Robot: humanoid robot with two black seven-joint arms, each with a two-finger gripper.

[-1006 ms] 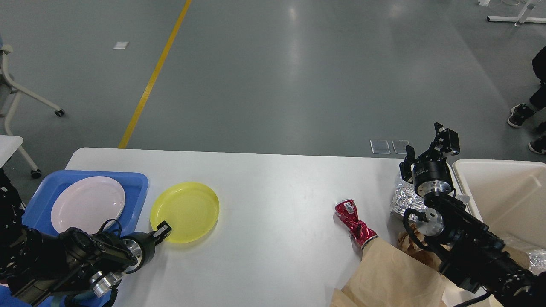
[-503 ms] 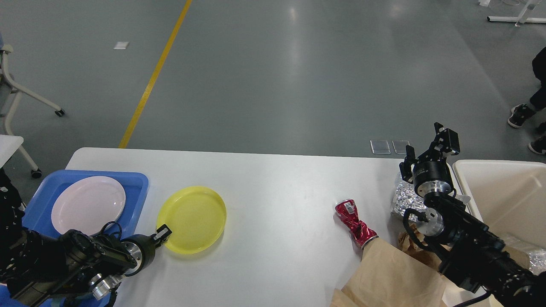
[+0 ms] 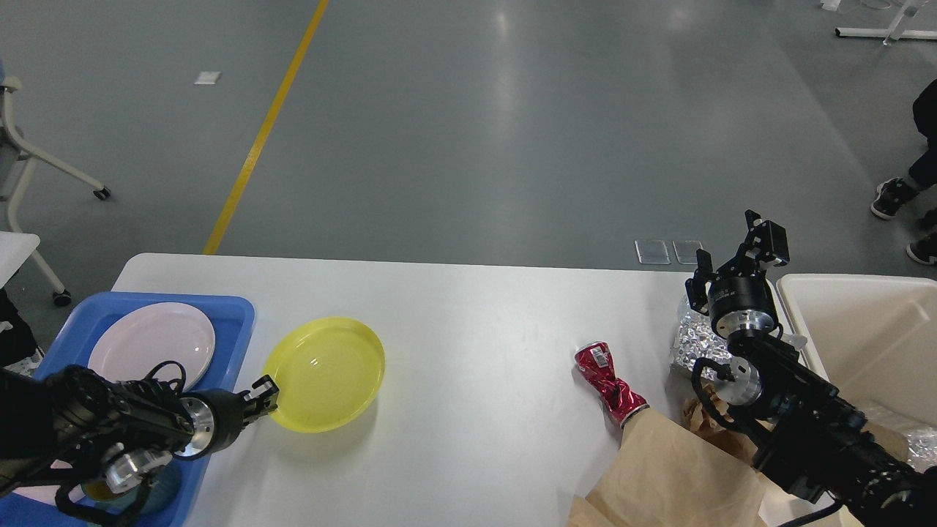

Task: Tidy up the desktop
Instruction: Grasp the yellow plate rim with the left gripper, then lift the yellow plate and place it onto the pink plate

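Clamped on the near-left rim of the yellow plate [image 3: 324,373], my left gripper [image 3: 265,391] holds it tilted above the desktop [image 3: 476,329], with the blue tray [image 3: 234,311] just to its left, while my right gripper [image 3: 736,267], jaws apart, hovers beside the cream bin [image 3: 856,322].

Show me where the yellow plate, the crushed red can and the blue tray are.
yellow plate [image 3: 326,373]: head view, middle of its inner surface.
crushed red can [image 3: 609,382]: head view, dented middle of its body.
blue tray [image 3: 233,311]: head view, far right corner of its rim.
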